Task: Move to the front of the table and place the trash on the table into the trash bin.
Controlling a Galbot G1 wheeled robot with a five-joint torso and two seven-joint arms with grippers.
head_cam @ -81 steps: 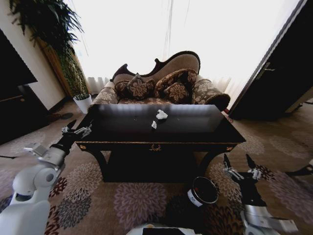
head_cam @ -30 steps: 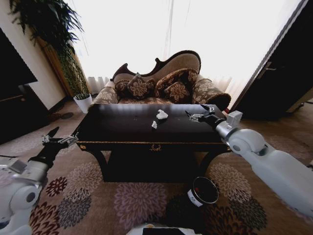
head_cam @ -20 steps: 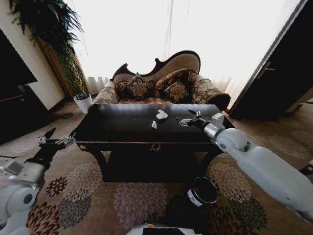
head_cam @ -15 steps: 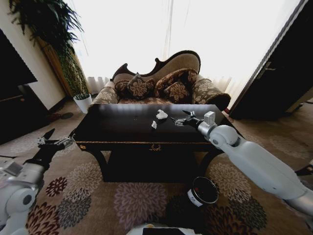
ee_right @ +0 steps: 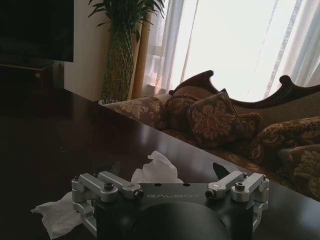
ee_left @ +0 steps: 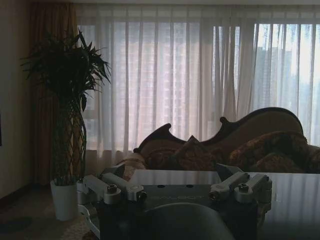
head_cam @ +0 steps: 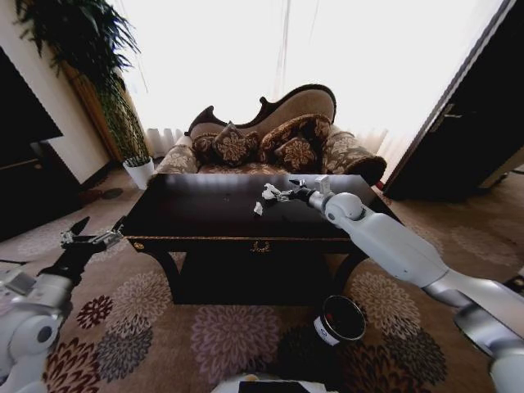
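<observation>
Two pieces of trash on the table (head_cam: 196,217), both crumpled white paper: a larger scrap (head_cam: 268,191) near the table's middle toward the sofa side, and a smaller scrap (head_cam: 258,209) just in front of it, closer to the robot. In the right wrist view the larger scrap (ee_right: 156,169) sits between the spread fingers and the smaller scrap (ee_right: 60,214) lies off to one side, apart from it.

One trash bin (head_cam: 339,320), black with a white label, on the carpet below the table's front right corner, upright.

Right gripper (head_cam: 278,193) reaches across the tabletop from the right, fingers wide apart, right at the larger scrap; can't tell if they touch it. Nothing held.

Left gripper (head_cam: 84,236) hangs off the table's left front corner, over the carpet, fingers spread wide, holding nothing; well apart from both scraps.

One sofa (head_cam: 270,139) behind the table with four patterned cushions. One tall plant (head_cam: 82,49) at back left, in a white pot (head_cam: 139,172) on the floor.
</observation>
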